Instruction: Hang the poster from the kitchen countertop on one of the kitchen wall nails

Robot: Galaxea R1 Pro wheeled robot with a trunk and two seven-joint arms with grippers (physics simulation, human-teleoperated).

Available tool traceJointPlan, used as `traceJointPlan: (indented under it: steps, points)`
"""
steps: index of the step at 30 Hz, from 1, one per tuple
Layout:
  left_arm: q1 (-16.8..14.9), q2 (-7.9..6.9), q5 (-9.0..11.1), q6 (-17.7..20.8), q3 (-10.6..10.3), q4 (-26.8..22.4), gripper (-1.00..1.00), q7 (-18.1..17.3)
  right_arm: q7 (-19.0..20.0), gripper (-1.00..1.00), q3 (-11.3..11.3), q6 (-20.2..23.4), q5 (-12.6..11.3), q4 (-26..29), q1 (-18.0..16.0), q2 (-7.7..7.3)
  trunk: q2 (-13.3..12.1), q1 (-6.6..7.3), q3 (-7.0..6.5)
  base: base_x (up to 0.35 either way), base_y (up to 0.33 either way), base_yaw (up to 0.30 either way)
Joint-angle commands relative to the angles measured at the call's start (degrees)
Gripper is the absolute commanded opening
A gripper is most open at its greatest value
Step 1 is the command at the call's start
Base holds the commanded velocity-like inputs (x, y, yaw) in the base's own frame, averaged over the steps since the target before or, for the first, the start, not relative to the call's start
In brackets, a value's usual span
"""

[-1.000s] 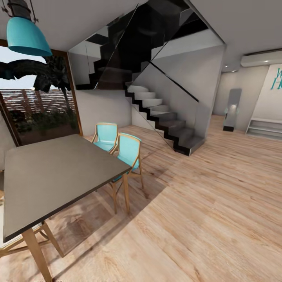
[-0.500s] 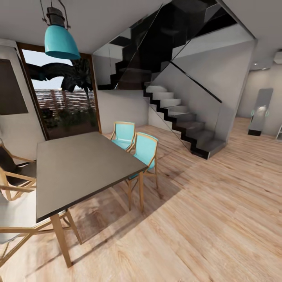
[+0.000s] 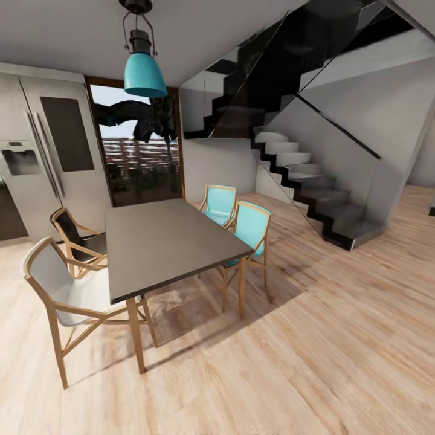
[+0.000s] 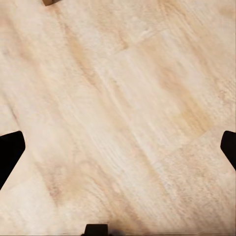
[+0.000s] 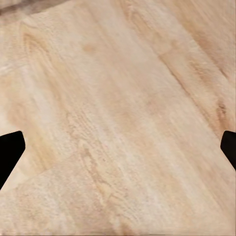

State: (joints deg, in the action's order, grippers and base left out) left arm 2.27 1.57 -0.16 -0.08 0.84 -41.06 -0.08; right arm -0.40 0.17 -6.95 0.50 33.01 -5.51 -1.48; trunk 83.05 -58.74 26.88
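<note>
Your view has swung left since a second ago: the dining table (image 3: 169,241) and blue chairs (image 3: 241,223) have slid rightward in the head view, and a fridge (image 3: 48,151) has come into sight at the left edge, so you are probably turning toward the kitchen. No poster, countertop or nail is in sight yet, and no containers either. Both wrist cameras look down on wooden floor (image 4: 118,113); each gripper's dark fingertips (image 4: 10,150) sit at opposite edges, spread wide and empty.
</note>
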Motion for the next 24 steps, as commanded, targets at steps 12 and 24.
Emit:
traceJointPlan:
  steps: [12, 24]
  points:
    - [0.0, 0.01, 0.0, 0.0, 0.2, 0.0, 1.0, 0.0, 0.0, 1.0, 0.1, -0.2, 0.1, -1.0, 0.0, 0.07, 0.0, 0.01, 0.22, -0.035, 0.0, 0.29]
    - [0.0, 0.01, 0.0, 0.0, 0.2, 0.0, 1.0, 0.0, 0.0, 1.0, 0.2, -0.2, 0.1, -1.0, 0.0, 0.11, 0.0, 0.01, 0.5, -0.001, 0.0, 0.29]
